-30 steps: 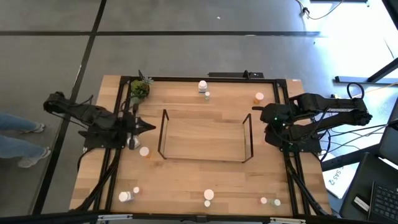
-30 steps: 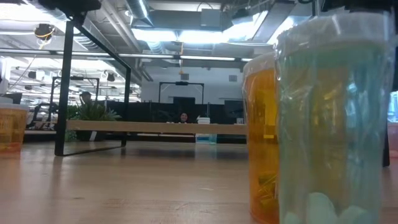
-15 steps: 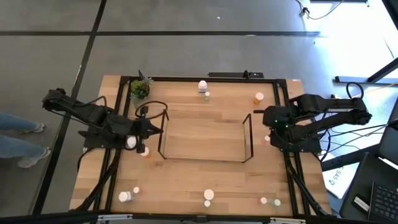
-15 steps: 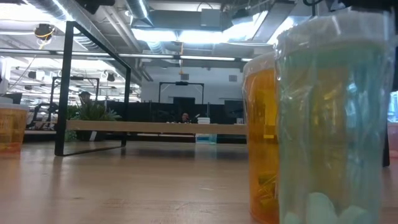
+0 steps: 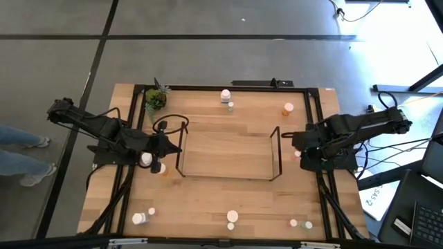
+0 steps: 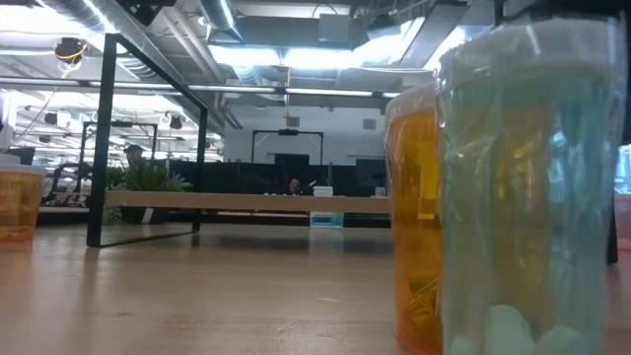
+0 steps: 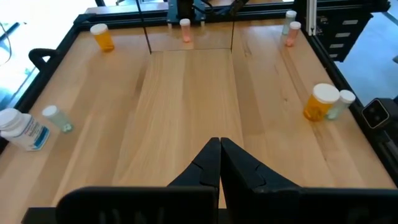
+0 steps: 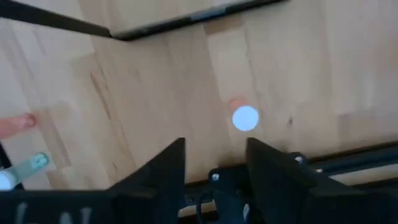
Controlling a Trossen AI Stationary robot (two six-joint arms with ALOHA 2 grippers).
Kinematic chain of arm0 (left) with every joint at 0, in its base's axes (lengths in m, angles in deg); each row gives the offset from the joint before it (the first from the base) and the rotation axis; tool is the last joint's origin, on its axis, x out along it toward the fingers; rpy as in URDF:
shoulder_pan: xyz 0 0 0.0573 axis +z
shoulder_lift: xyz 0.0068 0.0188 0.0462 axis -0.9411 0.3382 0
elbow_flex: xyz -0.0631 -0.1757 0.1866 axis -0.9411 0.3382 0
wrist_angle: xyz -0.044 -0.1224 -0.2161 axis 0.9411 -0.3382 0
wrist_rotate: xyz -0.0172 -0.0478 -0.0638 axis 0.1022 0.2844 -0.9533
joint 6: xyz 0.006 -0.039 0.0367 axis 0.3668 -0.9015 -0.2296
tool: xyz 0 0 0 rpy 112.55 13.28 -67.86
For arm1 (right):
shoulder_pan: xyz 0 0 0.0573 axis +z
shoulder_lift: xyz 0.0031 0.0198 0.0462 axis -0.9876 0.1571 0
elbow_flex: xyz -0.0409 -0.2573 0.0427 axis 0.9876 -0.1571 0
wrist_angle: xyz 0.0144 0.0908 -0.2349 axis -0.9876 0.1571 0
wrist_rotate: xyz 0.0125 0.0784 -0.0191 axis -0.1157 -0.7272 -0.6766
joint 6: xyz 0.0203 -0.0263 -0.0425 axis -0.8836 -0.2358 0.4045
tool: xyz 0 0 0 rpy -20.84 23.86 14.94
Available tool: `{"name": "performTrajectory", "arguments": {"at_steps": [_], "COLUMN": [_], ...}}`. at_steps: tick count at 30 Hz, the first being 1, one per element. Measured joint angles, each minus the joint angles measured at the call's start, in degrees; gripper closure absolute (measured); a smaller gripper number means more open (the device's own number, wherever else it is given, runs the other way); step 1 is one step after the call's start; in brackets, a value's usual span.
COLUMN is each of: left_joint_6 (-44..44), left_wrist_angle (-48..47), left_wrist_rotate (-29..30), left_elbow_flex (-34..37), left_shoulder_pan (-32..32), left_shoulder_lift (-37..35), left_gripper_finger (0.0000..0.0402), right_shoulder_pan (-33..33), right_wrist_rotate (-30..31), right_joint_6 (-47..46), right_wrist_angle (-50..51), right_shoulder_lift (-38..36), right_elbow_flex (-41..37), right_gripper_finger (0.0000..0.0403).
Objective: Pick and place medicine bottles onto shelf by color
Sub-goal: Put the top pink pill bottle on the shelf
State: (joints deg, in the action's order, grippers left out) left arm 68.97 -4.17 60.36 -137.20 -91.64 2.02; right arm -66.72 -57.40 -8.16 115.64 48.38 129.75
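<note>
The shelf (image 5: 228, 155) is a light wooden board between black metal end frames at the table's middle, and it also shows in the left wrist view (image 7: 186, 43). My left gripper (image 5: 177, 142) is shut and empty at the shelf's left end, its fingers (image 7: 219, 155) pointing across the shelf. My right gripper (image 5: 297, 143) is open beside the shelf's right end. In the right wrist view it (image 8: 214, 155) stands over a tiny pink bottle (image 8: 245, 117) with a white cap, upright on the table just ahead of the fingers. Other bottles stand scattered around the table's edges.
A white bottle (image 5: 225, 95) and a tiny one (image 5: 230, 106) stand at the far edge, with an orange one (image 5: 287, 108) far right. Several stand along the near edge (image 5: 232, 216). One (image 5: 160, 168) stands by my left arm. A potted plant (image 5: 156, 99) is far left. Black frame (image 5: 208, 88) edges the table.
My left gripper has gone toward the table's right edge, up to the shelf's left end frame, and stayed shut. My right gripper has gone toward the near edge and toward the tiny pink bottle.
</note>
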Motion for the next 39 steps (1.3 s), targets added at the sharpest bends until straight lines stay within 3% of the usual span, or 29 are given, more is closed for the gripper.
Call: {"name": "performTrajectory", "arguments": {"at_steps": [12, 30, 39], "left_joint_6": [1.16, 1.22, 1.22], "left_wrist_angle": [0.04, -1.05, -1.05], "left_wrist_rotate": [0.0, 0.0, 0.0], "left_elbow_flex": [0.0, -0.01, 0.0], "left_shoulder_pan": [-0.02, 0.02, 0.02], "left_shoulder_lift": [0.0, -0.02, -0.02], "left_gripper_finger": [0.0401, 0.0401, 0.0401], "right_shoulder_pan": [0.65, 0.54, 0.54], "right_wrist_rotate": [-0.84, 0.79, 1.9], "right_joint_6": [-1.91, -3.19, -0.08], "right_wrist_angle": [-8.12, -10.74, -10.44], "right_shoulder_lift": [0.07, 0.04, 0.04], "right_elbow_flex": [-14.31, -14.41, -14.38], "right_gripper_finger": [0.0234, 0.0232, 0.0177]}}
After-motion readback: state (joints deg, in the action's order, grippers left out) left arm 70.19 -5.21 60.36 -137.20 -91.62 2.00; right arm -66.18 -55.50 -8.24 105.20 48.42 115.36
